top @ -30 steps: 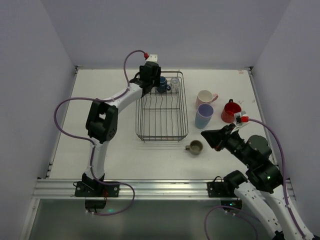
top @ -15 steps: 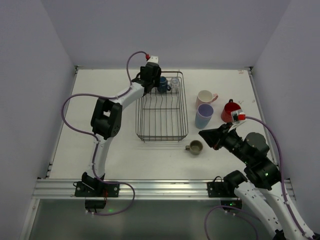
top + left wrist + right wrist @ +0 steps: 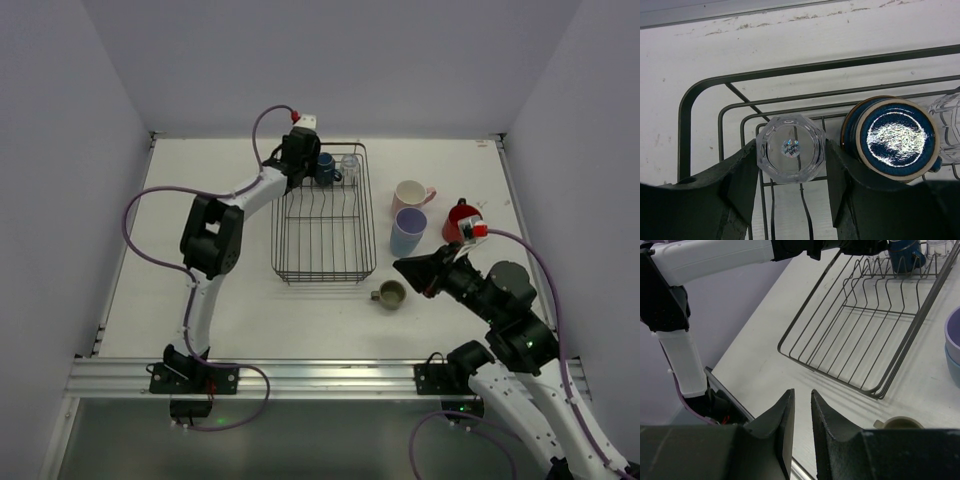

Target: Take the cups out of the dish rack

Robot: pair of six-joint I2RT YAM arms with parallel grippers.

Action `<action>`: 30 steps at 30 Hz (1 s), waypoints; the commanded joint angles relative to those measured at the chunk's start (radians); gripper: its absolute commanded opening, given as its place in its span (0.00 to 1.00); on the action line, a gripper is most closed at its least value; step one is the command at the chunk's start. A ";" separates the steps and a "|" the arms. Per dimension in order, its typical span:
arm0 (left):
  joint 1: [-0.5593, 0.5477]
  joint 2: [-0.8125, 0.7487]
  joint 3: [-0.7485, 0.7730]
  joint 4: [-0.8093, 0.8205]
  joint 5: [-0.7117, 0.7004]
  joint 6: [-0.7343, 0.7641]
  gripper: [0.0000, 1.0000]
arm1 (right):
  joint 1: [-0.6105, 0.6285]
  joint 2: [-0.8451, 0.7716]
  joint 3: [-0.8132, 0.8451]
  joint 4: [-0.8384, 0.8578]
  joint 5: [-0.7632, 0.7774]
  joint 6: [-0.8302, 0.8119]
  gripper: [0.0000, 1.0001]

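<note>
The dish rack (image 3: 325, 279) stands mid-table. At its far left corner, my left gripper (image 3: 302, 160) is shut on a clear glass cup (image 3: 791, 150), one finger pressed to each side. Just to the right stand a dark blue cup (image 3: 895, 137) and a second clear glass (image 3: 947, 125), both in the rack (image 3: 705, 85). Right of the rack, on the table, are a pink mug (image 3: 410, 193), a lavender cup stacked on a light blue one (image 3: 407, 232), a red cup (image 3: 461, 222) and an olive-green cup (image 3: 390, 293). My right gripper (image 3: 801, 391) hovers near the olive cup, barely open and empty.
The rack's near part (image 3: 812, 365) holds only bare prongs. Walls close the table at the back and both sides. A metal rail (image 3: 320, 375) runs along the near edge, with both arm bases on it.
My left gripper's fingers have closed onto the clear glass cup at the rack's far corner. The right arm has crept slightly to the left.
</note>
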 commanded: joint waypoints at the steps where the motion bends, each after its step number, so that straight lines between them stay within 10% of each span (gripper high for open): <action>1: 0.014 -0.106 -0.021 0.085 -0.001 0.031 0.11 | 0.004 0.016 -0.007 0.076 -0.041 0.021 0.23; 20: 0.006 -0.623 -0.303 0.183 0.343 -0.271 0.00 | 0.004 0.250 -0.048 0.643 -0.178 0.220 0.70; 30: -0.052 -1.120 -0.786 0.434 0.636 -0.670 0.00 | 0.015 0.315 -0.142 0.931 -0.190 0.402 0.75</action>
